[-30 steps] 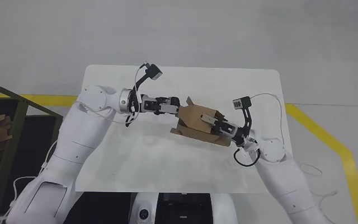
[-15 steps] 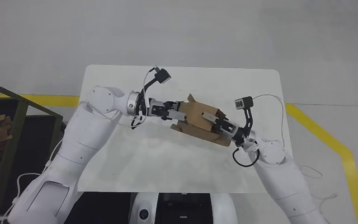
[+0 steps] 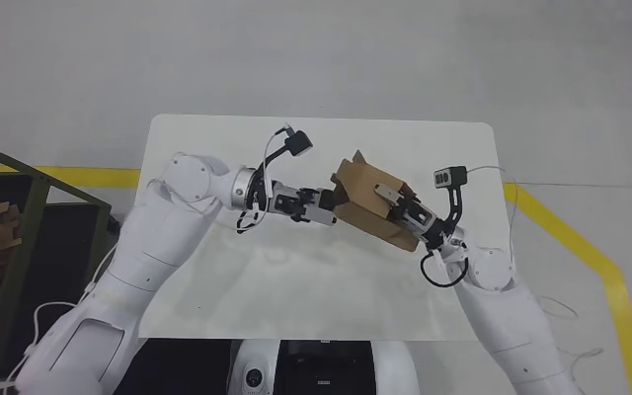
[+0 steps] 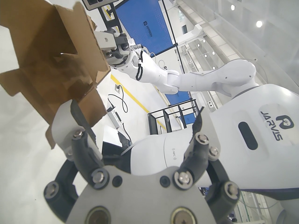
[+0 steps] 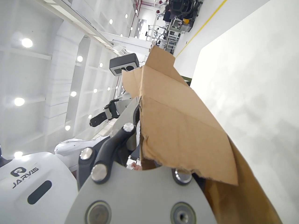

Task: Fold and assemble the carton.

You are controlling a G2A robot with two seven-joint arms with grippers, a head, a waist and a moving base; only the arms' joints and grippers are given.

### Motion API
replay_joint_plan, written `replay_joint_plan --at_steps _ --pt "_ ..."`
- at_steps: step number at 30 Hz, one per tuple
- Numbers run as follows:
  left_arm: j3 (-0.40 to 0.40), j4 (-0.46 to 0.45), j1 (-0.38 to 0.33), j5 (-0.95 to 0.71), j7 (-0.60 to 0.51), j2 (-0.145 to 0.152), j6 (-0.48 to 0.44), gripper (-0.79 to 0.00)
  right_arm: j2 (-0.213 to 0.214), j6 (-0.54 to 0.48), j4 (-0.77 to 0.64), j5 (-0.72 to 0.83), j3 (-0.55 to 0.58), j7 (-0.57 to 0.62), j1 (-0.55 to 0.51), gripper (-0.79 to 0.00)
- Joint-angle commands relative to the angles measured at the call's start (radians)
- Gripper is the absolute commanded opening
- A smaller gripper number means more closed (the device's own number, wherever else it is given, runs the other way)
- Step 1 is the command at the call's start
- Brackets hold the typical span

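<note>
The brown carton (image 3: pixel 373 196) is half-formed, with its flaps loose, and hangs tilted above the table's right middle. My right gripper (image 3: pixel 403 212) is shut on one of its walls; in the left wrist view the right gripper (image 4: pixel 108 45) clamps the carton's (image 4: pixel 51 54) far edge. From the right wrist the carton (image 5: pixel 177 127) covers one finger, and the right gripper (image 5: pixel 141 111) pinches the wall. My left gripper (image 3: pixel 333 203) stands open at the carton's left side. In its own view the left gripper (image 4: pixel 134 117) has one fingertip (image 4: pixel 70 115) at a lower flap.
The white table (image 3: pixel 217 286) has free surface on its left and front. A dark crate (image 3: pixel 25 222) stands on the floor beyond the table's left edge. A yellow floor line (image 3: pixel 553 212) runs past the right side.
The right gripper has turned the carton a little and moved it to the right, above the table. The left gripper has followed to the right, staying at the carton's left side.
</note>
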Motion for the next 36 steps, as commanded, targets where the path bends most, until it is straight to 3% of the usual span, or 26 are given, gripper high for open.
replay_joint_plan --at_steps 1,36 --pt "0.007 -0.003 -0.002 0.002 -0.002 -0.001 0.001 0.0 -0.001 0.003 -0.004 -0.005 -0.003 -0.008 0.001 -0.785" --pt "0.087 0.057 -0.054 -0.04 -0.026 -0.024 0.004 0.0 -0.021 0.029 -0.069 -0.093 -0.045 -0.127 -0.019 -0.785"
